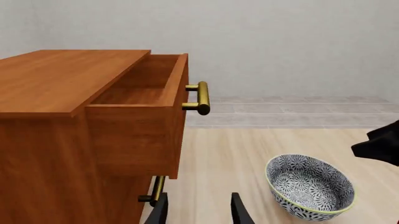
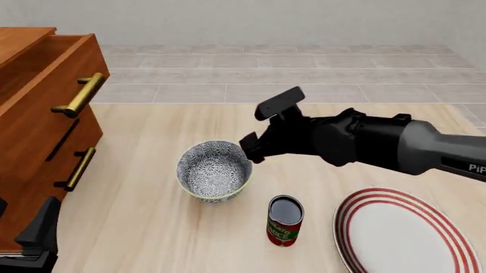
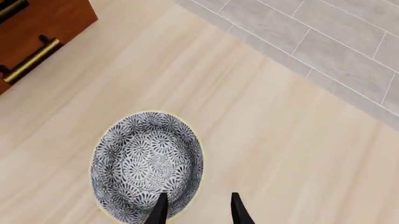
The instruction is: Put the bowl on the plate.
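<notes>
The blue-grey floral bowl stands upright on the wooden table, left of the middle. The white plate with red rings lies at the front right, with nothing on it. My right gripper is open and hangs at the bowl's far right rim. In the right wrist view one of its fingers is over the inside of the bowl and the other is outside the rim, holding nothing. My left gripper is open and empty, low beside the dresser, with the bowl off to one side of it.
A wooden dresser with brass handles stands at the left, and its top drawer is pulled open. A red-labelled can stands upright between the bowl and the plate. The right arm reaches across above the table.
</notes>
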Robot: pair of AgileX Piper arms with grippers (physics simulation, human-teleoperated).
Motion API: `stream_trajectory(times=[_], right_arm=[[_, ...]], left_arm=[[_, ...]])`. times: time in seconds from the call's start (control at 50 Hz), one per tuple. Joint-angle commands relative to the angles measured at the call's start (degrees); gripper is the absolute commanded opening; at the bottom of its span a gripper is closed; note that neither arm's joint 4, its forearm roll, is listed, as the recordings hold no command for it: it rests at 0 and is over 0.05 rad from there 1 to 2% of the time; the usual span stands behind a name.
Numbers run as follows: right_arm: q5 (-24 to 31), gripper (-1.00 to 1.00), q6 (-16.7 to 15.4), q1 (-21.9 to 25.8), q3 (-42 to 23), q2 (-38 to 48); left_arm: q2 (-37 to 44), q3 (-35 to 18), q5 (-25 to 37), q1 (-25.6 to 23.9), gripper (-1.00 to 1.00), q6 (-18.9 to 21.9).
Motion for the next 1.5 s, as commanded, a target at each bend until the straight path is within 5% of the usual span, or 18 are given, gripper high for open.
stream_trajectory(times=[0.02, 0.52, 1.5], right_arm=[[0.9, 1.0, 0.3, -0.4, -3.2, 4.1], [2.2, 1.0, 0.4, -0.6, -9.3, 12.8], [-0.2, 1.0, 1.3, 0.0, -7.6, 18.1]], left_arm=[[0.0, 0.0, 0.0, 0.0, 1.0, 0.0], [0.0, 0.0, 0.0, 0.0, 1.0, 0.0], [0.0, 0.0, 0.0, 0.0, 1.0, 0.0]])
